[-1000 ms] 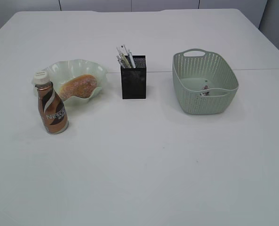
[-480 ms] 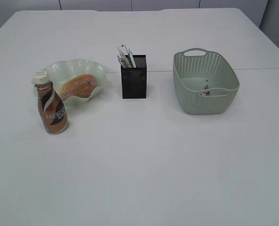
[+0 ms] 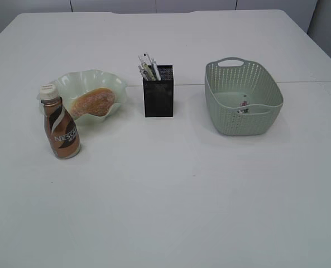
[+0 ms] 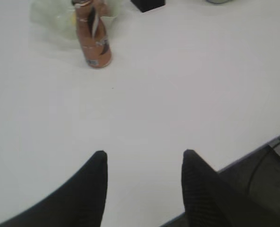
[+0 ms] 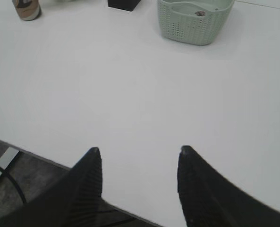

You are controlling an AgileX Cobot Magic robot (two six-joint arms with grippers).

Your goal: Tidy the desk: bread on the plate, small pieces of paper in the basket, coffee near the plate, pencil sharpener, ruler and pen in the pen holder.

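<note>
**On the white desk, almost everything looks put away**

In the left part of the exterior view we see the bread [image 3: 92, 103] lying in the green plate [image 3: 116, 85]. The coffee [image 3: 61, 130] stands upright just beside the plate, at its lower left. So we think those two jobs are done.

In the middle of the frame stands the black pen holder [image 3: 158, 99]. Pens and other thin things [image 3: 147, 68] stick out of its top. We cannot tell if the ruler and the pencil sharpener are in there, because the things are too small to make out.

To the right sits the basket [image 3: 262, 128]. A small piece of paper [image 3: 243, 106] lies inside it, near the front wall. We see only one spot of paper for sure.

The rest of the desk [image 3: 171, 195] shows nothing lying loose, so we think little or nothing is left to do.

At the bottom of the left wrist view, our left gripper [image 4: 144, 161] has its fingers spread apart and holds nothing. Our right gripper [image 5: 138, 158] is the same, wide and bare, near the desk's edge.
</note>
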